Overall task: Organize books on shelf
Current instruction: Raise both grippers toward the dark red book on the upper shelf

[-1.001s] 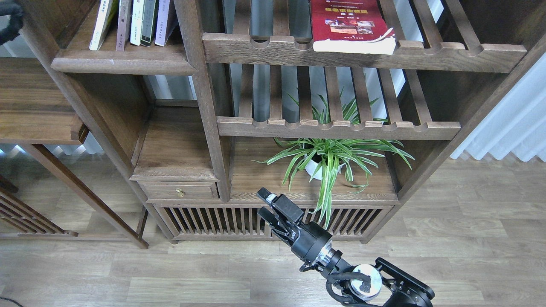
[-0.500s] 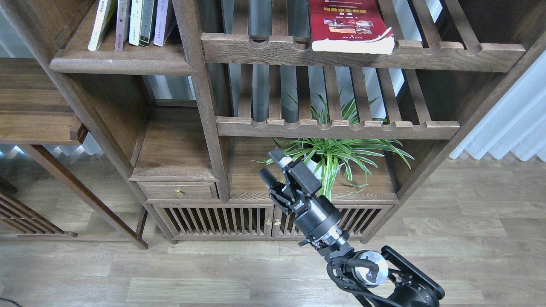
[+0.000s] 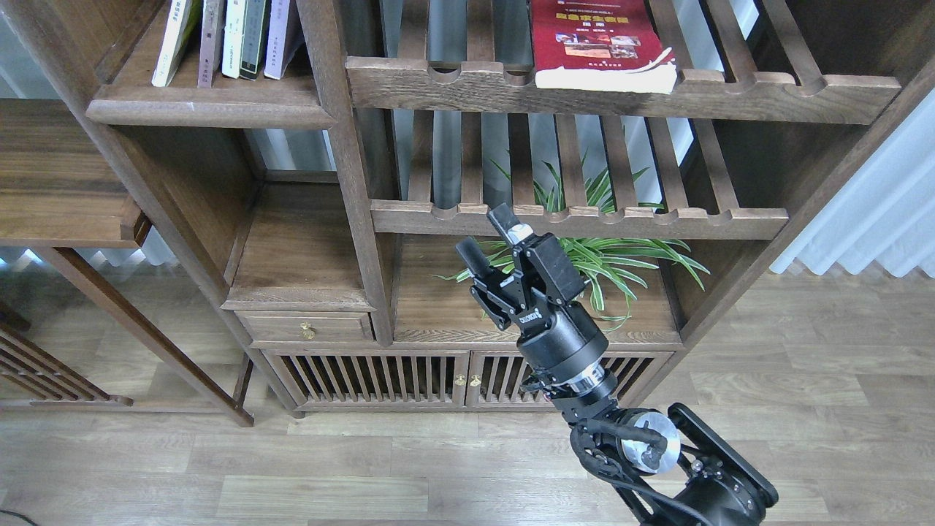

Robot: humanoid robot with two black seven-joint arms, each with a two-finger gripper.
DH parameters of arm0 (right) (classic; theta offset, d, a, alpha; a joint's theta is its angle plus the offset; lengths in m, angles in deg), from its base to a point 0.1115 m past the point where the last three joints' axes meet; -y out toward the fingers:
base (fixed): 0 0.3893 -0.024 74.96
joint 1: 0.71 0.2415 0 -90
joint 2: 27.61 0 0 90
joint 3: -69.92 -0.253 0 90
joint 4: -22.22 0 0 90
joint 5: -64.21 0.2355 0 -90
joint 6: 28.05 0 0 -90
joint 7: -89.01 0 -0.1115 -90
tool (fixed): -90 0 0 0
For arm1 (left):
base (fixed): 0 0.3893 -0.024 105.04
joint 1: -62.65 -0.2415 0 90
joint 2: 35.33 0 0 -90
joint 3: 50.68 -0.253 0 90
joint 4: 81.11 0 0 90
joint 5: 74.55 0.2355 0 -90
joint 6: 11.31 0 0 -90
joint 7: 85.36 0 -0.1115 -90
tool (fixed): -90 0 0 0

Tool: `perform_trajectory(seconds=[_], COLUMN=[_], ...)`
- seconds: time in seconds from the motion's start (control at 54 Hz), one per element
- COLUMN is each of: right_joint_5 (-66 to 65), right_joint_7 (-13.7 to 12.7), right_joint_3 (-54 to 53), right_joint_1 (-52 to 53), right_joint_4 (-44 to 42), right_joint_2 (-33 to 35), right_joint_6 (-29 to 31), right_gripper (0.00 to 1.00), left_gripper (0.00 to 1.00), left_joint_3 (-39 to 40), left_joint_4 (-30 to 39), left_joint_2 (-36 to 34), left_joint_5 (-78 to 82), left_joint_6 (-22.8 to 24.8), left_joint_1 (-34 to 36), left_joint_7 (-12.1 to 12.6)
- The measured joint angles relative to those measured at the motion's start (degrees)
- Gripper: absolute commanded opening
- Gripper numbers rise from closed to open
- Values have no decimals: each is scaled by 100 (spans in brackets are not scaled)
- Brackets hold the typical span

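A red book with small photos point(image 3: 599, 40) lies flat on the top slatted rack, its white page edge facing me. Several books point(image 3: 226, 36) stand upright on the solid dark-brown shelf point(image 3: 212, 109) at the upper left. My right gripper point(image 3: 486, 232) reaches up from the lower right with its two fingers open and nothing between them. It hangs in front of the plant, just below the lower slatted rack and well below the red book. My left gripper is out of view.
A potted spider plant point(image 3: 570, 270) stands on the low board behind the right gripper. A small drawer point(image 3: 307, 329) and slatted cabinet doors point(image 3: 380, 376) sit below. The lower slatted rack point(image 3: 577, 219) spans above the gripper. A wooden side table point(image 3: 66, 190) stands left.
My right gripper has risen from in front of the lower cabinet doors to the height of the plant, drifting slightly right. A black arm part at the top-left corner has left the view.
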Motion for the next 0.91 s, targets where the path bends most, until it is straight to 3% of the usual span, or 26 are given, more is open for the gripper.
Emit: perform_trajectory(seconds=[0.278,0.778,0.908], right_joint_5=[-3,-14,-21], right_joint_7=[97,148,150], right_joint_3=[-452,-1082,-1116], right_joint_1=[73,391,583], right_joint_4=[46,-60,-208], right_joint_2=[-22,-22,-22], right_joint_6=[0,-4,-292], right_gripper=[98,98,98], left_gripper=[100,100,100], left_joint_3=[-148,-887,-961], left_joint_4=[239,247,234], left_joint_2=[782,1359,1598], left_joint_5=[-20,-20,-34], left_joint_6=[0,0,0], left_joint_1=[-785,-1693,-2030], left_joint_7=[99,125,124])
